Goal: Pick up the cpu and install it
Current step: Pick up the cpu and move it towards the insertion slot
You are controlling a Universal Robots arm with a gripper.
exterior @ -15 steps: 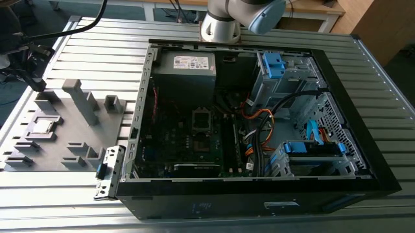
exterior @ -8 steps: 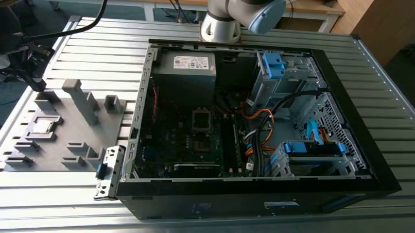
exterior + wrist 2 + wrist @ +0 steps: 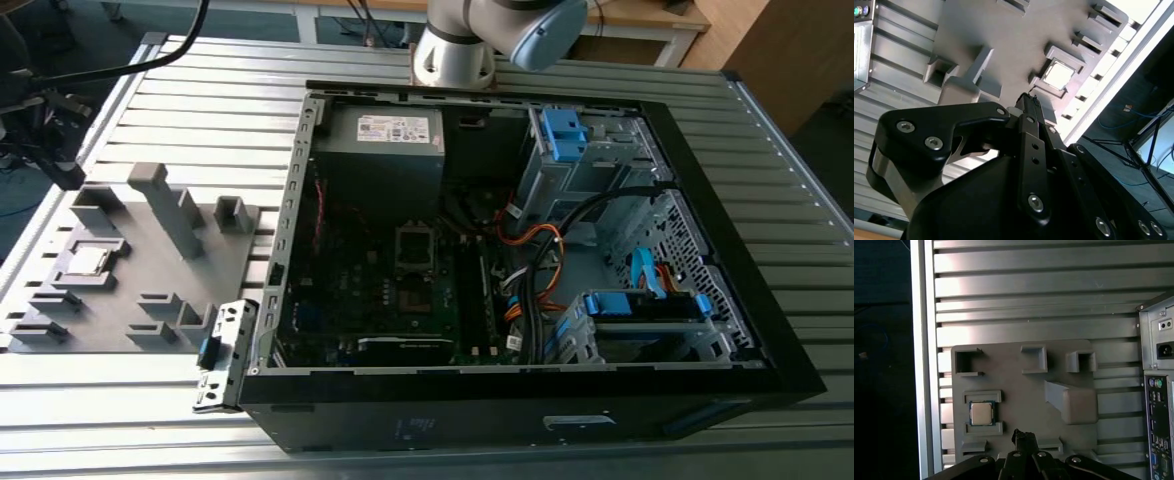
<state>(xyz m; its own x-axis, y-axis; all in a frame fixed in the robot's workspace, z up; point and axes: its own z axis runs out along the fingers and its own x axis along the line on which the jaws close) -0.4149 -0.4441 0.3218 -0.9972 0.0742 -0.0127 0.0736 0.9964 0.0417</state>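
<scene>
On the exterior view's left, you have the grey tray (image 3: 150, 292) lying flat on the slatted metal counter (image 3: 120, 400), just beside the open computer case (image 3: 534, 402), which takes up the middle and right of that view. The cpu (image 3: 88, 262) sits in a shallow square pocket near the tray's left edge, silvery top face up and flat. You can see the cpu (image 3: 981, 413) in both wrist views, framed by low grey walls on two sides of its pocket, and in the second wrist view the cpu (image 3: 1058, 75) catches bright light. Your gripper (image 3: 1024, 436) hangs above the tray (image 3: 1019, 390) with its fingers (image 3: 1027, 440) closed together and nothing between them. The tips are near the cpu's pocket but apart from it, and they touch neither the chip nor the tray. In the second wrist view the gripper (image 3: 1029, 100) points down at the tray (image 3: 999, 40), with the cpu just to one side of the tips. Inside the case, the motherboard socket (image 3: 416, 247) lies in the middle, and the grey power supply (image 3: 380, 140) sits at the far end, close to the arm's base (image 3: 454, 50).
</scene>
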